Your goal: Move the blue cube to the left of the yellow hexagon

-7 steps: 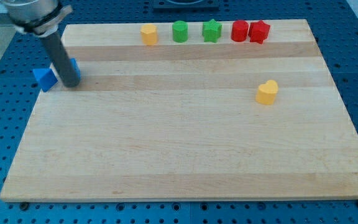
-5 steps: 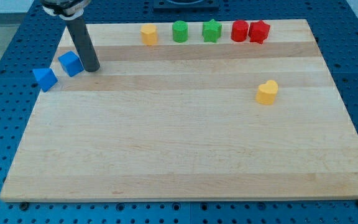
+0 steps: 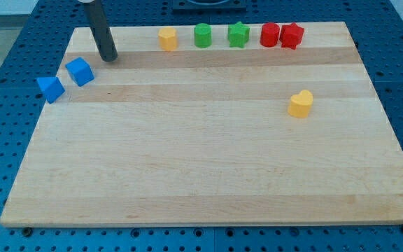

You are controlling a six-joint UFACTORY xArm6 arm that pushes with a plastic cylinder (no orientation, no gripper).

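Note:
The blue cube (image 3: 80, 71) sits near the board's left edge, toward the view's top. The yellow hexagon (image 3: 167, 38) stands at the top edge, well to the right of the cube. My tip (image 3: 108, 58) rests on the board just up and to the right of the blue cube, a small gap apart from it. The dark rod rises from the tip to the view's top.
A blue triangular block (image 3: 50, 88) lies at the board's left edge, just left of the cube. A green cylinder (image 3: 202, 35), green star (image 3: 238, 34), red cylinder (image 3: 269, 33) and red star (image 3: 292, 35) line the top edge. A yellow heart (image 3: 301, 103) sits at the right.
My tip has moved up and to the right, from in front of the blue cube to a spot above and right of it. The cube now shows fully.

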